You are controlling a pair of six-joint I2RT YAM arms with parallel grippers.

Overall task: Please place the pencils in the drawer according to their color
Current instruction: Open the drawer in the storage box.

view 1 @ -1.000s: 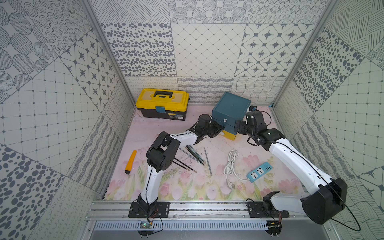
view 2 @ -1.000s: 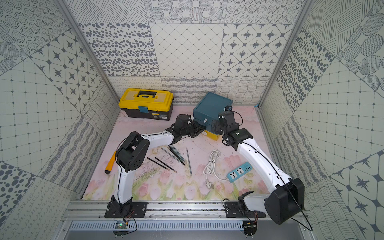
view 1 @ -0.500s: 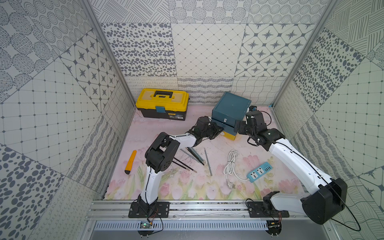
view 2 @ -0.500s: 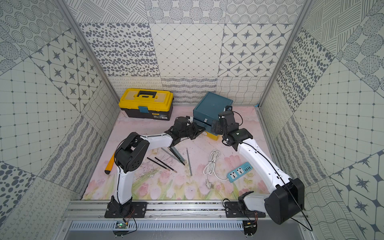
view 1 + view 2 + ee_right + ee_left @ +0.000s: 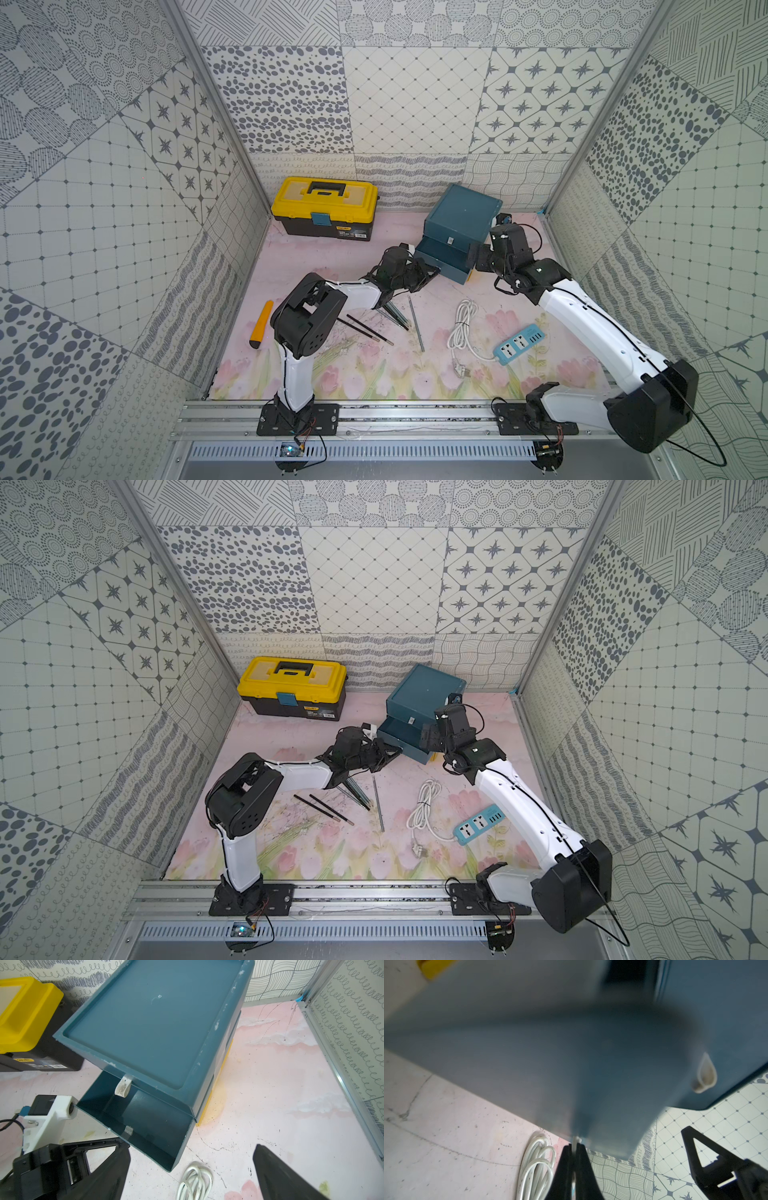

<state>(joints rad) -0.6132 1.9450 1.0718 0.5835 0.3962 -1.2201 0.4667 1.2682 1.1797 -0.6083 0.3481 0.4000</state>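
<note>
Three patterned grey-white walls (image 5: 415, 104) box a pink floral mat (image 5: 374, 374); pencils (image 5: 416, 324) lie loose on it. Left gripper (image 5: 574, 1153) clenches drawer's (image 5: 145, 1118) white tab (image 5: 575, 1139); right gripper (image 5: 191, 1149) released.

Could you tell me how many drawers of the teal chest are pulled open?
1: the middle teal drawer, tab pinched by the left gripper; top drawer and yellow drawer are shut.
</note>
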